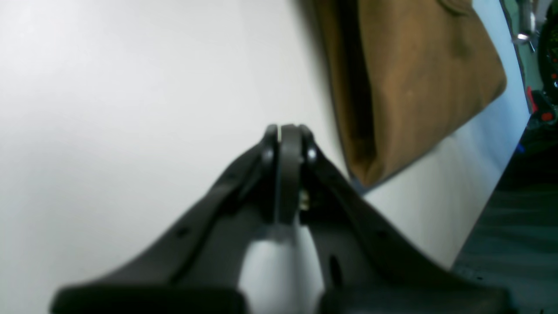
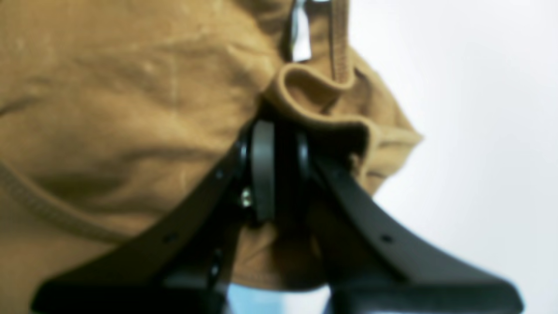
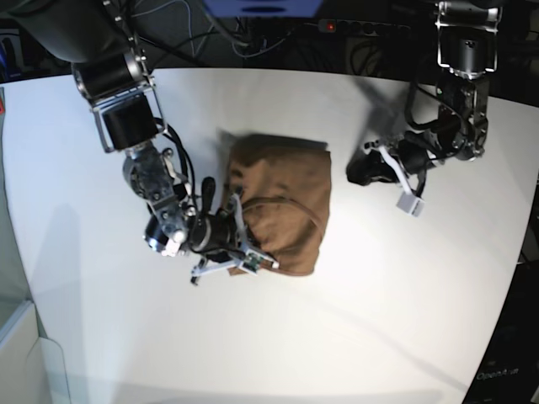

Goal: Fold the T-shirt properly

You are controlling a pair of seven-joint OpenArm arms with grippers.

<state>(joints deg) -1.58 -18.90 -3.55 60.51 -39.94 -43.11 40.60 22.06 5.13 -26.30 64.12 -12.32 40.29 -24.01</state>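
The tan-brown T-shirt (image 3: 286, 198) lies folded into a compact rectangle at the middle of the white table (image 3: 404, 320). My right gripper (image 3: 242, 225) sits at the shirt's lower left edge. In the right wrist view its fingers (image 2: 263, 165) are shut on a bunched fold of the T-shirt (image 2: 130, 109) near the collar, with a small white tag (image 2: 301, 37) just beyond. My left gripper (image 3: 355, 174) hovers to the right of the shirt, apart from it. The left wrist view shows the left gripper (image 1: 288, 131) shut and empty, and the T-shirt (image 1: 414, 87) ahead to its right.
Cables and a power strip (image 3: 362, 27) run along the table's far edge. The table's right edge (image 1: 492, 183) drops to dark floor close to the left arm. A pale bin corner (image 3: 21, 345) stands at the lower left.
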